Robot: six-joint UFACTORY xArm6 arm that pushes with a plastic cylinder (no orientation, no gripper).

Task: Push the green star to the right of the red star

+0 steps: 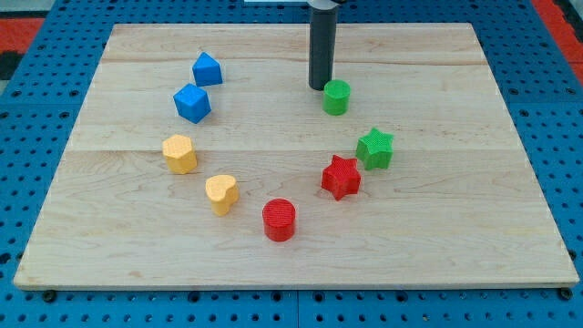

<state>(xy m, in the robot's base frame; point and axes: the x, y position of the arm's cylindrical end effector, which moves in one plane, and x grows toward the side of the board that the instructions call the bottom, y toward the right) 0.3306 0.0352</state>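
Observation:
The green star [375, 148] lies on the wooden board [455, 228], just up and to the right of the red star [341, 177]; the two nearly touch. My tip [318, 87] is at the view's top centre, right beside the green cylinder [336, 97] on its upper left. The tip is well above both stars in the view and apart from them.
A red cylinder [280, 220] sits at the bottom centre. A yellow heart [221, 193] and a yellow hexagonal block [180, 153] lie to the left. Two blue blocks [207, 69] [192, 103] sit at the upper left. Blue pegboard [547, 91] surrounds the board.

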